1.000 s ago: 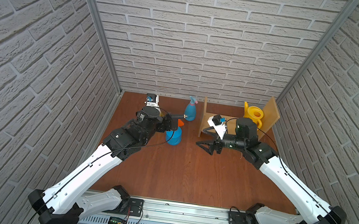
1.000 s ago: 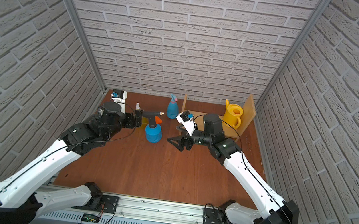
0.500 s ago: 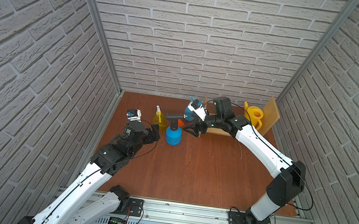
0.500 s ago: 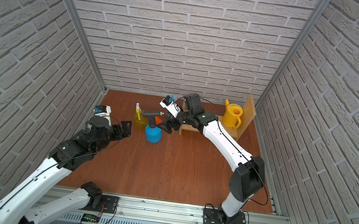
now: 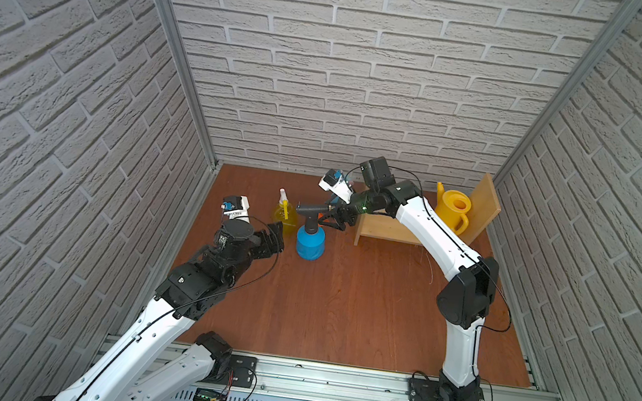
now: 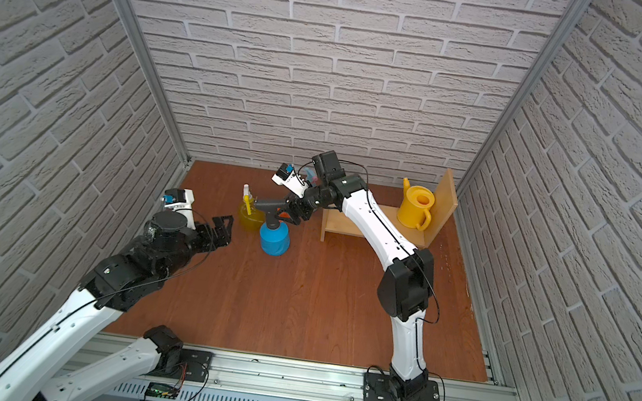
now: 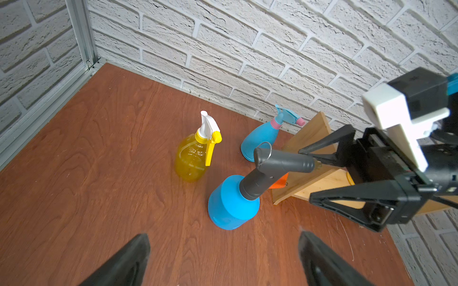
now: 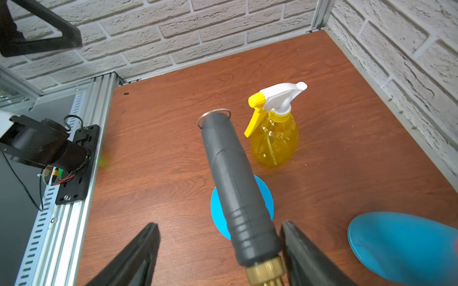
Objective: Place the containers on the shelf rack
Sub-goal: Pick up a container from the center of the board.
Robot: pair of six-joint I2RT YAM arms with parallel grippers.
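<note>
The blue pressure sprayer point(image 5: 310, 244) point(image 6: 274, 239) stands on the wooden floor, its black pump top point(image 8: 230, 173) point(image 7: 280, 162) pointing at the shelf rack point(image 5: 386, 228) point(image 6: 343, 225). My right gripper point(image 8: 219, 224) point(image 5: 330, 218) point(image 6: 293, 212) is open and straddles the brass-tipped end of that pump top; one finger lies against it, the other stands clear. My left gripper point(image 7: 223, 237) point(image 5: 275, 237) point(image 6: 222, 227) is open and empty, short of the sprayer. The yellow spray bottle point(image 5: 283, 215) point(image 8: 275, 141) stands beside the sprayer. The light-blue spray bottle point(image 7: 260, 138) stands by the back wall. A yellow watering can point(image 5: 451, 211) point(image 6: 415, 213) sits on the rack.
Brick walls close in the back and both sides. The rack stands in the back right corner, one upright board point(image 5: 483, 207) near the right wall. An aluminium rail point(image 5: 330, 381) with both arm bases runs along the front edge.
My right gripper swung left from in front of the rack to the sprayer's pump top, and its jaws narrowed. My left gripper drew back from the sprayer toward the front left.
</note>
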